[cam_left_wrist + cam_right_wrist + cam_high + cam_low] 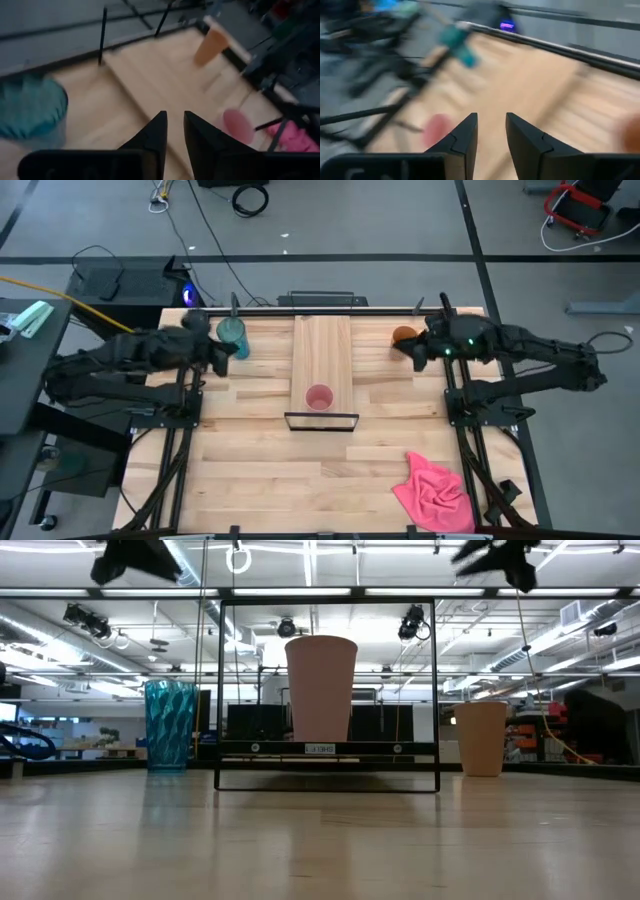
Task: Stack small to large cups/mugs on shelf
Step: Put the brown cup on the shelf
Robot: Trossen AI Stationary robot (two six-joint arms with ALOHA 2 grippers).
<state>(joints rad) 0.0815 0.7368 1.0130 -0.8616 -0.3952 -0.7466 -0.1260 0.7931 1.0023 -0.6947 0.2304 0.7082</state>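
A small pink cup (319,397) stands upright on the light-wood shelf plank (321,345), near its black-framed end; it also shows in the low view (320,688). A teal tumbler (232,332) stands on the table at the far left, left of the shelf. An orange-brown cup (404,335) stands at the far right, right of the shelf. My left gripper (226,353) hovers just near of the tumbler, narrowly open and empty (174,120). My right gripper (411,351) hovers just near of the orange-brown cup, narrowly open and empty (491,120). Both are well above the table.
A crumpled pink cloth (435,492) lies at the table's near right. The shelf's thin black frame (326,690) rises around the pink cup. Bare tabletop (260,470) lies near of the shelf. Dark arm mounts stand along both table sides.
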